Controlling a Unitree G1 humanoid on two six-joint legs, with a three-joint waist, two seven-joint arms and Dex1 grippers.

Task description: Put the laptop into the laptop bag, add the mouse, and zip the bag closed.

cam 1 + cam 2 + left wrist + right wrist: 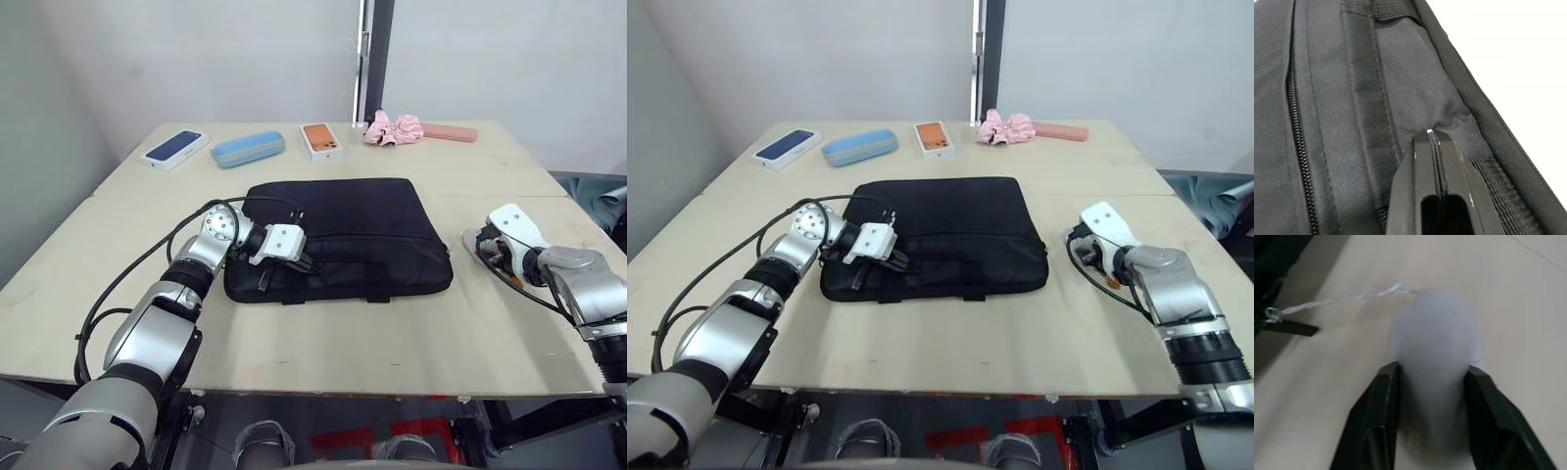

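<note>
The laptop bag (338, 235) is pinned by the closed left gripper (1433, 142) while the mouse (1434, 352) is between the right gripper's (1432, 377) 2 opening fingers, presumably for loading.

Bare test room or lab: plain white walls (490, 59), plywood table (392, 343) with staged small items.

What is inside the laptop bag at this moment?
Cannot be seen: the laptop bag lies flat with its black fabric covering any contents. Only the left hand, shut, shows against its outside.
</note>
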